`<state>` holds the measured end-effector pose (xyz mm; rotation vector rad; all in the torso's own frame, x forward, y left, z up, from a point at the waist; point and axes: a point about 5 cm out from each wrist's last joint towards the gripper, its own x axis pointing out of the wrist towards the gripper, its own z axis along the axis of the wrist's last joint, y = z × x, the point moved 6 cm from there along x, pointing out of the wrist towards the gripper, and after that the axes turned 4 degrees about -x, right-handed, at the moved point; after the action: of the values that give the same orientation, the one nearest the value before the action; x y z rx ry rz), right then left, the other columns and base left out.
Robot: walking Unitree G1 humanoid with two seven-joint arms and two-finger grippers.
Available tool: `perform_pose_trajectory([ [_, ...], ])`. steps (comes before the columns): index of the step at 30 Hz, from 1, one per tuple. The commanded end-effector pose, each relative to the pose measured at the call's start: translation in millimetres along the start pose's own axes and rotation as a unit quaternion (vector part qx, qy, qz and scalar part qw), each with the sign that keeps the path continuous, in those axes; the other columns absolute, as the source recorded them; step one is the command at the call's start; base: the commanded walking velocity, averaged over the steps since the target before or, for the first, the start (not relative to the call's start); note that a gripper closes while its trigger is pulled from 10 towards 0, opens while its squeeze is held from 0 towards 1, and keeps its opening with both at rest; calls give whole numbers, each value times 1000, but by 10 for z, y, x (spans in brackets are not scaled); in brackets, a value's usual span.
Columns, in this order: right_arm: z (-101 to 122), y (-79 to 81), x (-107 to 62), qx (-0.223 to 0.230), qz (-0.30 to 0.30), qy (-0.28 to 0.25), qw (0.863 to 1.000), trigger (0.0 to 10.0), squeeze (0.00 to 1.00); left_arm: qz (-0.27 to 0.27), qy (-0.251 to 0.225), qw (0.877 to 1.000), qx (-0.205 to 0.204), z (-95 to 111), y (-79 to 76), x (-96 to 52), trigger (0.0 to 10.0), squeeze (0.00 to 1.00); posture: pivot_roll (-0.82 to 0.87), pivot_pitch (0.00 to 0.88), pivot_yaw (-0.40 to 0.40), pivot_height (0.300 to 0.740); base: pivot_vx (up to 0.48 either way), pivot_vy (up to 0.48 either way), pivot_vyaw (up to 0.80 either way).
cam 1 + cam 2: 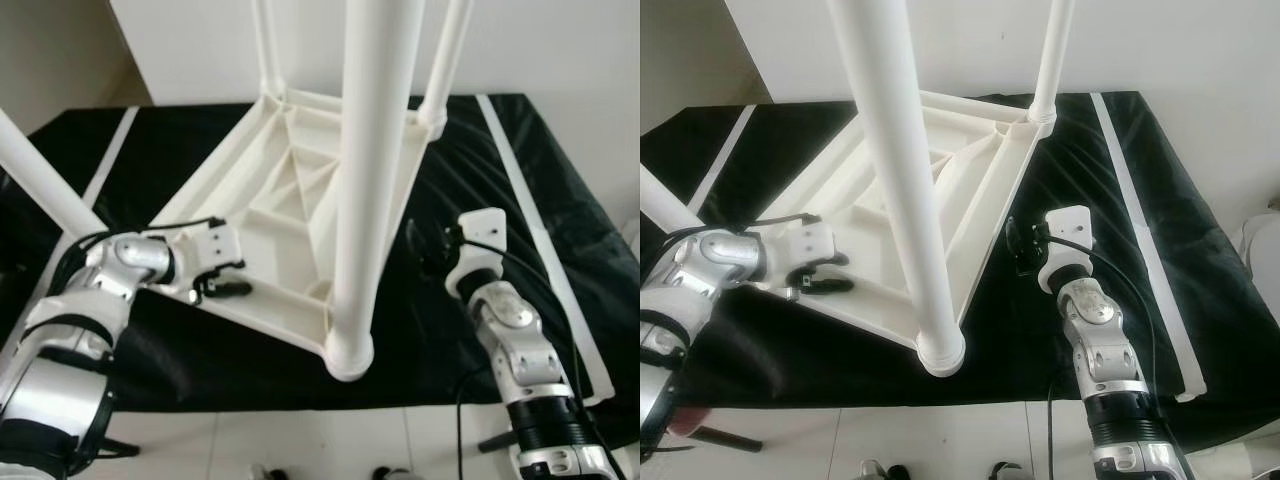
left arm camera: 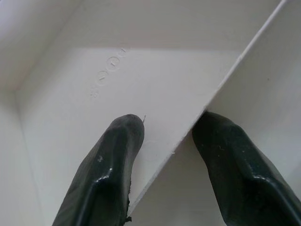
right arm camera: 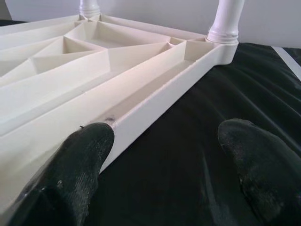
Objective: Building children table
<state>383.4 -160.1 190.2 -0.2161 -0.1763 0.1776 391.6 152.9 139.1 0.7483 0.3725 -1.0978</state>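
- Black sheeting (image 1: pixel 250 370) with pale strips along its sides covers the work surface, set on a light tiled floor (image 1: pixel 300 445) against a white wall (image 1: pixel 560 45).
- White plastic table (image 1: pixel 290 200) lies upside down on the sheeting, its ribbed underside facing up.
- Legs stand up from the corners; the nearest leg (image 1: pixel 365 180) rises straight toward the camera, and another leg (image 1: pixel 45 180) slants off at the left.
- Left gripper (image 2: pixel 164 141) is at the table's near left edge, and the wrist view shows its fingers (image 2: pixel 106 165) straddling a thin rib (image 2: pixel 221 89) of the underside, one on each side and close against it.
- Right gripper (image 3: pixel 164 155) sits low by the table's right edge, spread wide: one finger (image 3: pixel 70 169) is near the rim, the other hangs over bare sheeting.
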Motion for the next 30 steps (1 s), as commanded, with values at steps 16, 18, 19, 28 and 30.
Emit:
perform_pose_trajectory([
  [16, -31, 30, -33, 3, 4, 11, 1000, 10000, 0, 161, -9, 964, -212, -292, 238, -120, 10000, 0, -96, 185, 74, 740, 0, 0, 0],
  [18, -28, 35, -24, 3, 5, 11, 1000, 10000, 0, 180, -9, 958, -224, -293, 277, -144, 10000, 0, -90, 186, 68, 740, 0, 0, 0],
  [19, -27, 39, -13, 4, 6, 11, 1000, 10000, 0, 200, -11, 950, -238, -281, 312, -165, 10000, 0, -85, 186, 65, 740, 0, 0, 0],
  [28, -17, 35, 12, 2, 5, 8, 1000, 10000, 0, 245, -53, 930, -269, -3, 249, -108, 10000, 0, -87, 185, 61, 740, 0, 0, 0],
  [30, -6, 8, 1, 4, -1, 4, 1000, 10000, 0, 230, -72, 934, -262, 130, 160, -82, 10000, 0, -84, 183, 58, 740, 0, 0, 0],
])
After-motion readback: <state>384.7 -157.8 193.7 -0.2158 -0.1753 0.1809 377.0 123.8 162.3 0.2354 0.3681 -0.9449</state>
